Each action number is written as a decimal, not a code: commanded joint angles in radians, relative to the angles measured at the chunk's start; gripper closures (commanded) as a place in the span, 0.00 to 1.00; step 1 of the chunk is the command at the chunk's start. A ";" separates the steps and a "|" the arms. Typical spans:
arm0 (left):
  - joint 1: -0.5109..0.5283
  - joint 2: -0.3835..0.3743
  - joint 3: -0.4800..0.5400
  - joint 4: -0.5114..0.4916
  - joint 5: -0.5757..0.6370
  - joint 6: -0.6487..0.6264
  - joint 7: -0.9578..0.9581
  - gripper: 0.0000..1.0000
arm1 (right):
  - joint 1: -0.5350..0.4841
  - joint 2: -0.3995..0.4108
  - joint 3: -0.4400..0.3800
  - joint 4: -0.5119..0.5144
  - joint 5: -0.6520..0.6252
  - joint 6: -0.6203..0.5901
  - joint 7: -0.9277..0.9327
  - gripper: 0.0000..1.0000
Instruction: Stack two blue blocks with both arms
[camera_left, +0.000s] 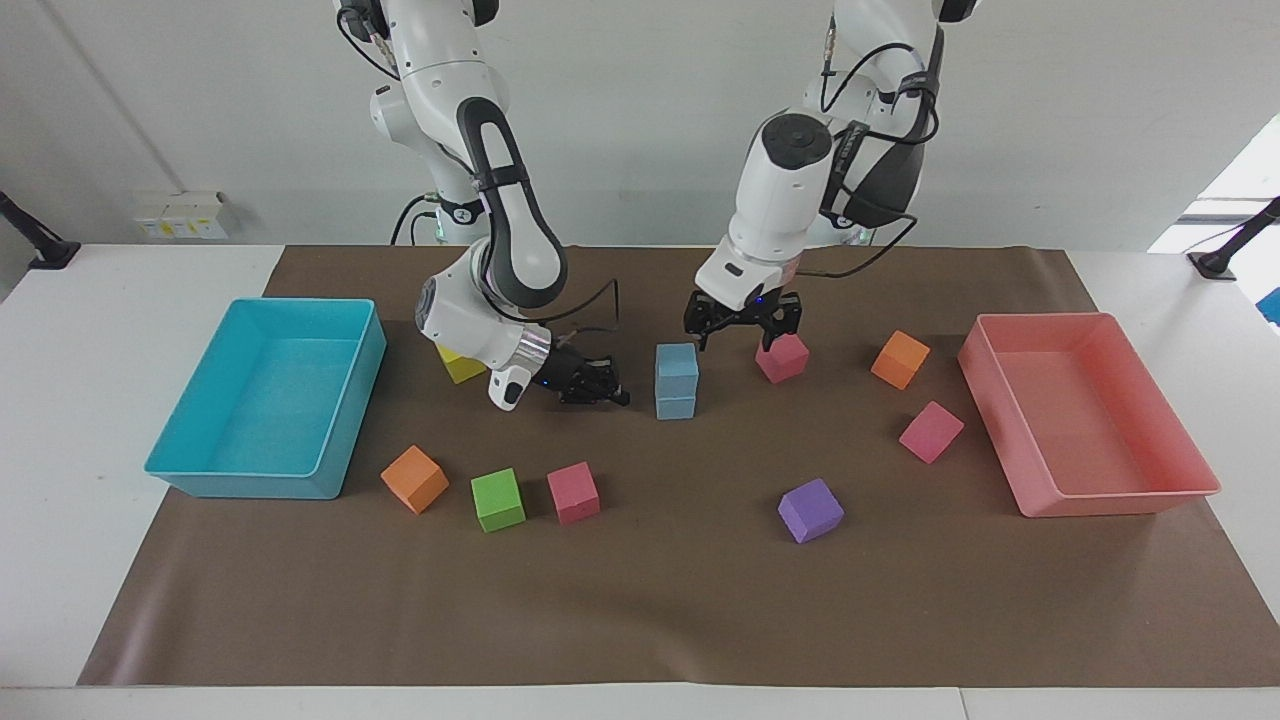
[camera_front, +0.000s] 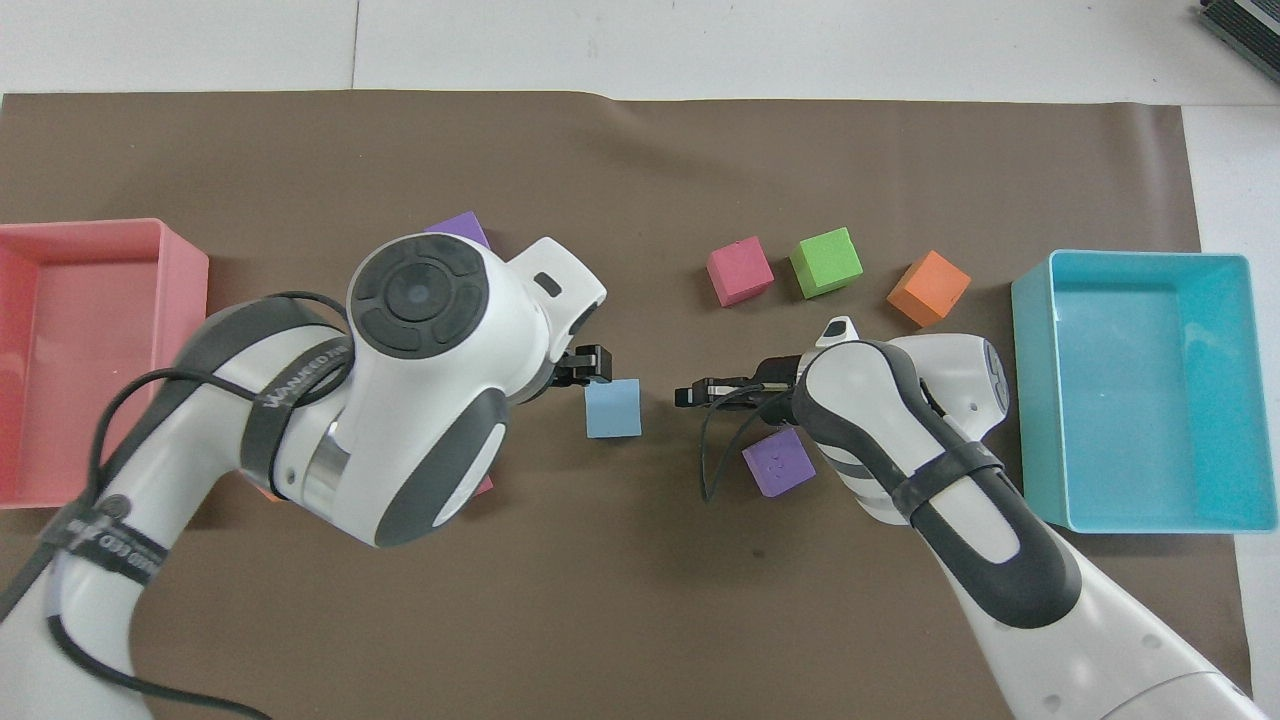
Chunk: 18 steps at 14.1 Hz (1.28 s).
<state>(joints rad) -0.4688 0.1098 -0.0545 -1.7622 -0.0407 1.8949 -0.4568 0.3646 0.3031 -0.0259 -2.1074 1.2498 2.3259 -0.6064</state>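
Two blue blocks (camera_left: 676, 381) stacked btwn grippers: left gripper (camera_left: 742, 327) jaws wide open, empty; right gripper (camera_left: 606, 391) jaws look shut, empty.

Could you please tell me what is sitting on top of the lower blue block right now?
The upper blue block rests squarely on the lower blue block, and nothing lies on the upper one. From overhead only the top cube shows; the lower one is covered by it.

Eleven cubes (camera_left: 677, 362), two bins (camera_left: 345, 400).
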 joint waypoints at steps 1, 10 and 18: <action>0.094 -0.096 -0.004 -0.040 -0.018 -0.092 0.123 0.00 | -0.018 -0.039 0.000 -0.005 -0.030 0.006 -0.032 0.00; 0.360 -0.130 0.002 0.108 -0.004 -0.250 0.460 0.00 | -0.163 -0.191 -0.006 0.065 -0.611 -0.110 0.152 0.00; 0.384 -0.121 0.004 0.133 -0.010 -0.240 0.431 0.00 | -0.269 -0.251 -0.003 0.279 -1.113 -0.497 0.377 0.00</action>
<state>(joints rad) -0.1029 -0.0158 -0.0406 -1.6422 -0.0412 1.6582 -0.0189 0.0982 0.0788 -0.0418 -1.8533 0.2193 1.8745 -0.3021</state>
